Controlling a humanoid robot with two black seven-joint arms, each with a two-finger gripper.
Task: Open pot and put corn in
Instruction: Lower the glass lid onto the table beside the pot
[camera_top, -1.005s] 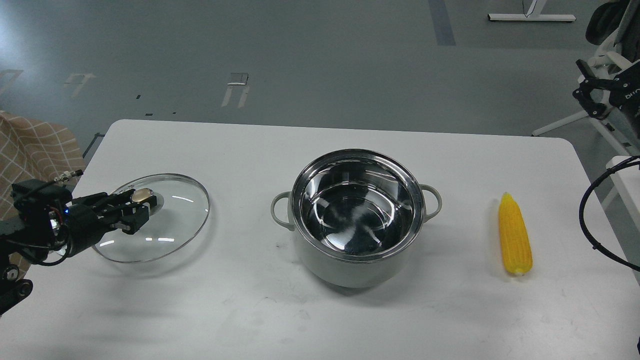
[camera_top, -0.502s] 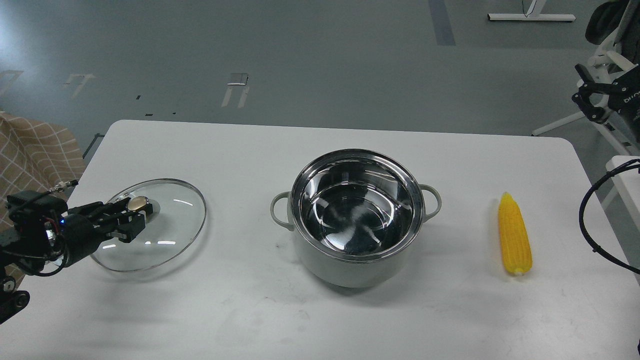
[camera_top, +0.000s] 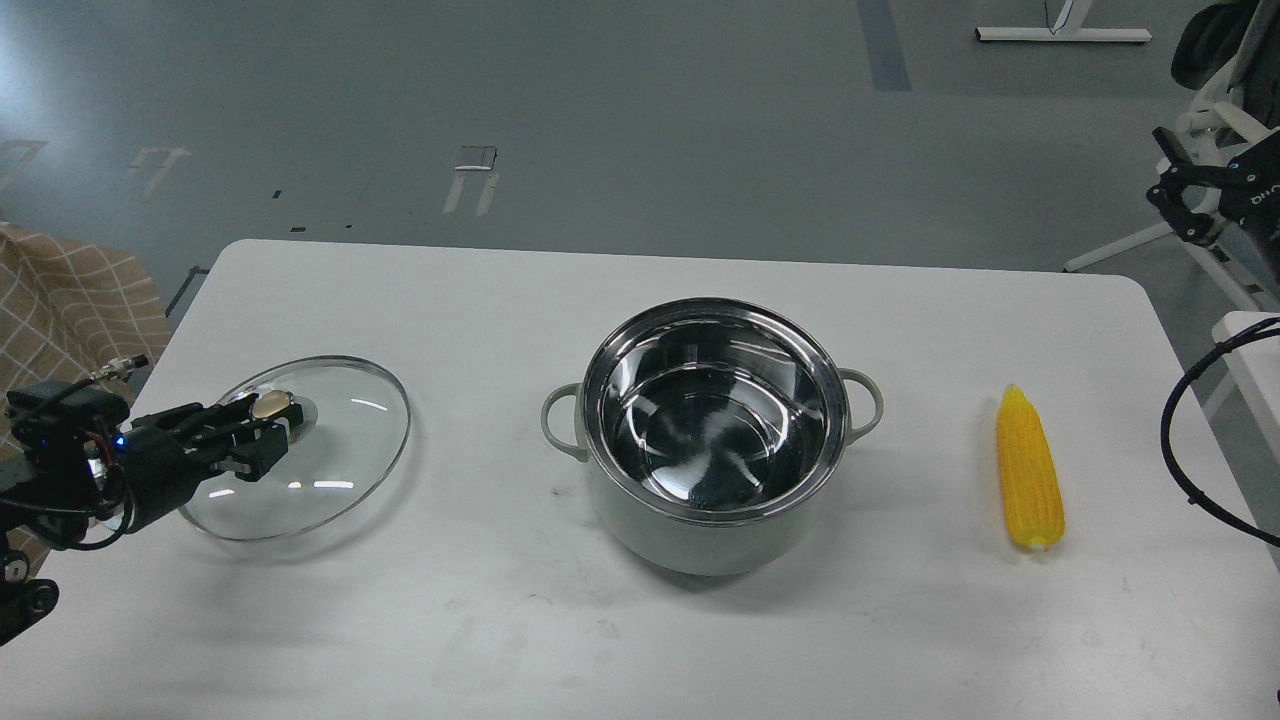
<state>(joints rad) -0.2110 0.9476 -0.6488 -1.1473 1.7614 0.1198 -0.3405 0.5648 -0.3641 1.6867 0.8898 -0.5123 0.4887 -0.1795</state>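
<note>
The pot (camera_top: 714, 440) stands open at the table's middle, its steel inside empty. The corn (camera_top: 1029, 482) lies on the table to the pot's right, tip pointing away from me. The glass lid (camera_top: 310, 450) with its gold knob (camera_top: 268, 405) is at the left, low over or on the table. My left gripper (camera_top: 272, 432) comes in from the left edge and is shut on the lid's knob. My right gripper (camera_top: 1180, 195) is at the far right edge, off the table and far from the corn; its fingers are dark and unclear.
The white table (camera_top: 640, 640) has rounded corners. A checked brown cloth (camera_top: 70, 300) lies past its left edge. A black cable (camera_top: 1190, 440) loops at the right edge. White furniture legs (camera_top: 1130, 245) stand on the floor at right.
My left gripper has moved the lid a little left. My right gripper has hardly moved. Pot and corn have not moved.
</note>
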